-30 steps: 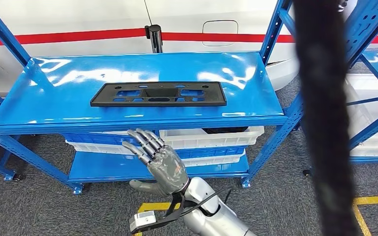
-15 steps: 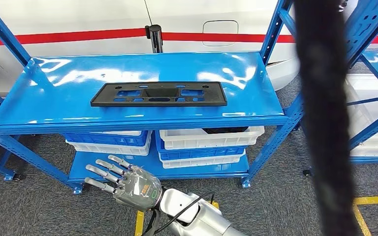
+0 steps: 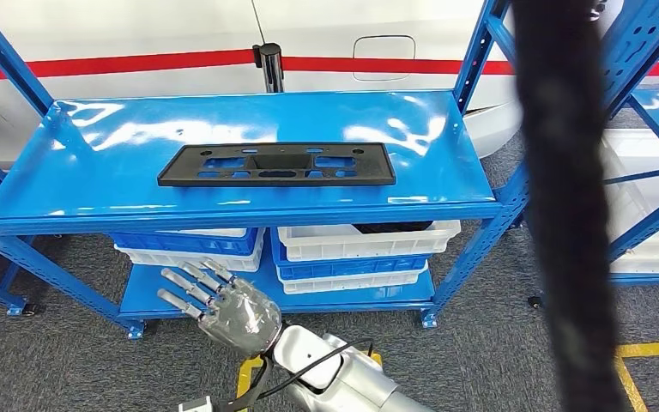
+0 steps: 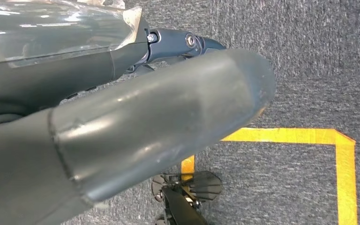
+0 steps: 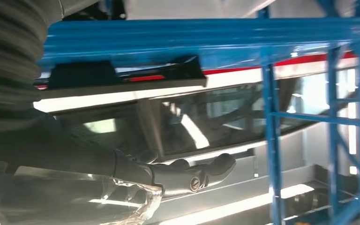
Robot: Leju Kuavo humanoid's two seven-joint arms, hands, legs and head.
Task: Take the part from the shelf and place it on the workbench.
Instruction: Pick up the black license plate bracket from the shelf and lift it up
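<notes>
The part [image 3: 276,164] is a flat black oblong plate with several cutouts, lying in the middle of the blue shelf top [image 3: 86,146]. My right hand [image 3: 223,309] hovers below and in front of the shelf's front edge, in front of the part's left half, fingers spread and holding nothing. In the right wrist view the part [image 5: 122,75] shows just beyond the shelf edge above my outstretched fingers [image 5: 187,176], well apart from them. My left hand [image 4: 136,126] hangs over the grey carpet, thumb and a dark finger stretched out, nothing in it.
White and blue bins [image 3: 360,245] are stacked on the lower shelf. Blue uprights [image 3: 480,51] frame the rack, with another rack [image 3: 652,180] to the right. A blurred black cable [image 3: 566,215] hangs close to the camera. Yellow tape [image 3: 652,348] marks the floor.
My right hand dropped from the shelf's front edge down and to the left, turning its back upward, then rose slightly. The part has not moved.
</notes>
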